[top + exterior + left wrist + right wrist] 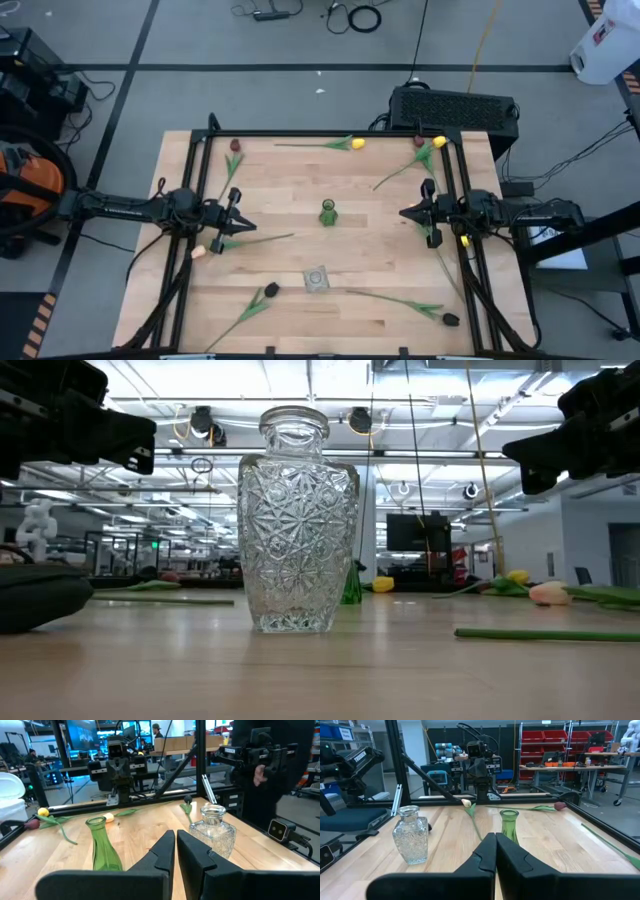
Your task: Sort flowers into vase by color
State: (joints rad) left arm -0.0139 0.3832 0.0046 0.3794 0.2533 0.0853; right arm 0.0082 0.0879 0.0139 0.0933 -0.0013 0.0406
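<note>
A green glass vase [327, 212] stands at the table's middle, and a clear cut-glass vase [316, 279] stands nearer the front edge [296, 520]. Tulips lie flat on the table: yellow ones [357, 144] [438, 142] and a maroon one [235, 146] at the back, a peach one [198, 250] at the left, dark ones [271, 290] [450, 319] at the front. My left gripper [246, 224] hovers left of the green vase, shut and empty [176, 855]. My right gripper [404, 213] hovers right of it, shut and empty [495, 851].
A black frame [200, 200] runs along the table's left, right and far sides. Another peach tulip head [465, 240] lies under my right arm. A black box [455, 108] stands behind the far right corner. Bare wood lies between the two vases.
</note>
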